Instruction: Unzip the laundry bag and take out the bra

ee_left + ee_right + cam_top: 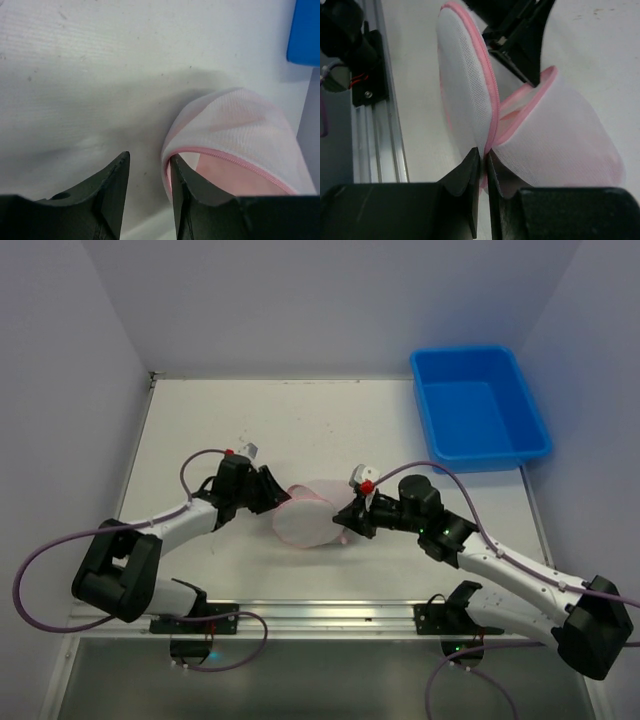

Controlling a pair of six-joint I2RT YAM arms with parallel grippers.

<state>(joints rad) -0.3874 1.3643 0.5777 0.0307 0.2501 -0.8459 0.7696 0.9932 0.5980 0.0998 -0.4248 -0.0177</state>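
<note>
The laundry bag (308, 516), white mesh with pink zipper trim, lies at the table's middle, unzipped and gaping like a clam. My left gripper (278, 496) is at its left edge. In the left wrist view the gripper (150, 157) is open and straddles the bag's rim (169, 165), its right finger (186, 192) inside the opening. Pale pink fabric, the bra (227, 177), shows inside. My right gripper (346, 519) is at the bag's right edge. In the right wrist view it (483, 154) is shut on the pink trim where the lid (465, 85) meets the bowl half (565, 145).
A blue plastic bin (478, 406) stands at the back right; its corner shows in the left wrist view (305, 30). The aluminium rail (372, 100) runs along the table's near edge. Grey walls close in the table on three sides.
</note>
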